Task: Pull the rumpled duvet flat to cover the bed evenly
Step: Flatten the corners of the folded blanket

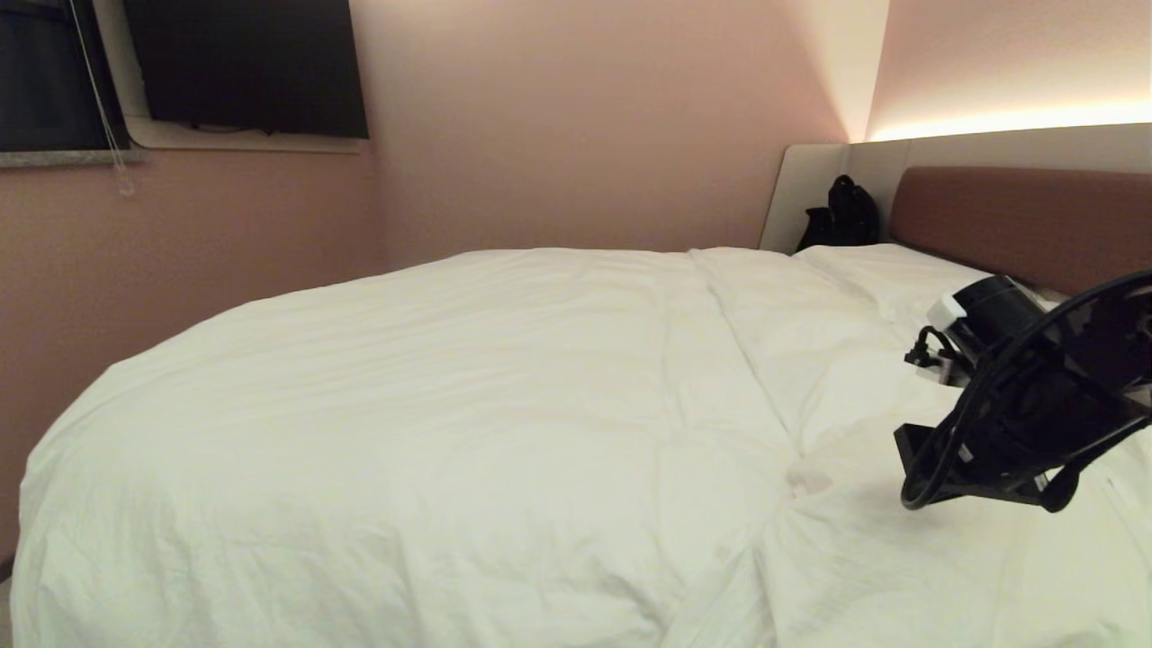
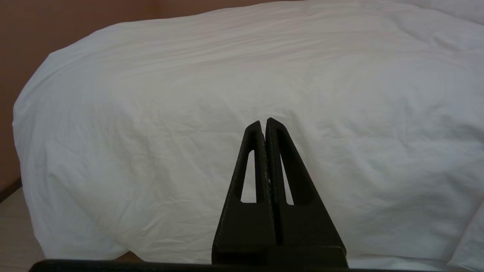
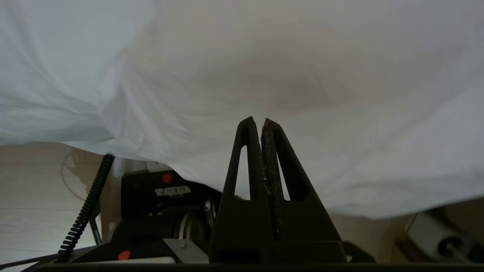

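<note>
The duvet (image 1: 450, 432) lies spread over nearly the whole bed (image 1: 1026, 225), draping over its near and left edges, softly wrinkled. A pink wall (image 1: 576, 117) stands behind, with a dark screen (image 1: 247, 63) on it. A black bag (image 1: 841, 216) sits at the far headboard corner. The right pincer (image 3: 261, 122) is clenched and empty above the duvet's near edge; the left pincer (image 2: 263, 124) is clenched before the draped side.

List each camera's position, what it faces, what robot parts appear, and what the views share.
Head view: high on the robot, looking down across the duvet toward the pink wall; right arm at right.
Left wrist view: behind the shut left end effector, facing the duvet's hanging side.
Right wrist view: behind the shut right end effector, facing the duvet's edge and the robot base below.
Shared: the duvet.
</note>
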